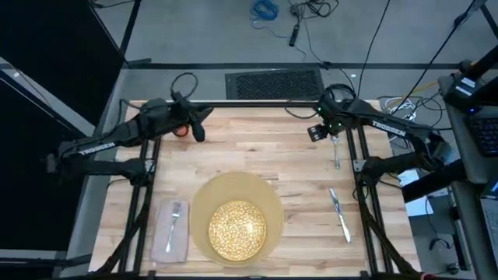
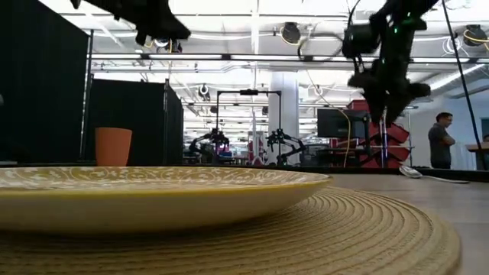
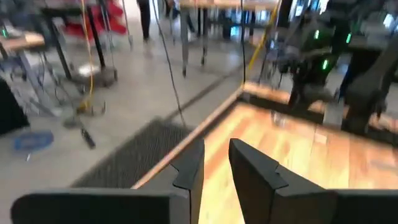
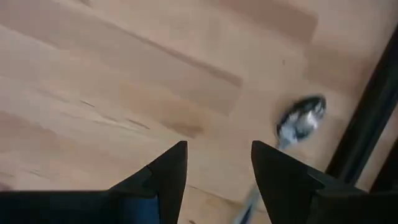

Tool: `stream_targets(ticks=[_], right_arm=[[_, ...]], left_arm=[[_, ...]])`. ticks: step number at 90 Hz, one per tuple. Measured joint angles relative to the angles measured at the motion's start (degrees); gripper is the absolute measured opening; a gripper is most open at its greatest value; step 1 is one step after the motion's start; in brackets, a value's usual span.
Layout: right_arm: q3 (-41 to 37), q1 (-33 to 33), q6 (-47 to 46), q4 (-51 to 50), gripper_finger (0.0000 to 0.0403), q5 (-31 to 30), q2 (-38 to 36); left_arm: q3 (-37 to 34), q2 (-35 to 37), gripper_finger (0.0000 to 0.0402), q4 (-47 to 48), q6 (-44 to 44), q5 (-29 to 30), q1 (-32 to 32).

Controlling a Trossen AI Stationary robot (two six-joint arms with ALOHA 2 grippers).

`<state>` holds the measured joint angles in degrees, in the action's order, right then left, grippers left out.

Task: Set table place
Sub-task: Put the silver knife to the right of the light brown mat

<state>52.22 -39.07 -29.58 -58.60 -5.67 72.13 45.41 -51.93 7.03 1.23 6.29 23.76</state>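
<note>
The right gripper [image 1: 334,137], fingers parted and empty, is hovering over the spoon [image 1: 336,153] upper right (knife [image 1: 339,214] already laid); next, probably descending to grasp.

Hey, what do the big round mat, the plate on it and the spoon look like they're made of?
The mat looks like woven straw or similar fibre: tan, matte, with concentric ribbed rings. The plate seems glazed ceramic: a smooth, slightly glossy yellow rim and a gold-speckled face, though the look alone doesn't settle it. The spoon appears to be polished steel: silvery, with mirror-like reflections in its bowl.
</note>
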Motion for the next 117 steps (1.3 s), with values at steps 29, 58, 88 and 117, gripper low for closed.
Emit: stream_targets(ticks=[29,58,88,117], right_arm=[[-7.3,0.9,-3.8,-0.3,0.0164,0.5,3.1],[-10.1,16.2,-12.1,-3.2,0.0164,7.2,3.0],[-10.1,43.0,-34.8,-4.2,0.0164,12.4,3.0],[-6.7,66.6,-62.1,-1.1,0.0164,14.6,3.0]], left_arm=[[0.0,-0.2,0.0063,3.2,2.5,-0.2,-2.9],[0.0,-0.2,0.0063,1.4,2.9,-0.1,-8.1],[0.0,-0.2,0.0063,0.7,1.2,0.2,-9.3],[0.0,-0.2,0.0063,0.8,1.0,0.2,-9.3]])
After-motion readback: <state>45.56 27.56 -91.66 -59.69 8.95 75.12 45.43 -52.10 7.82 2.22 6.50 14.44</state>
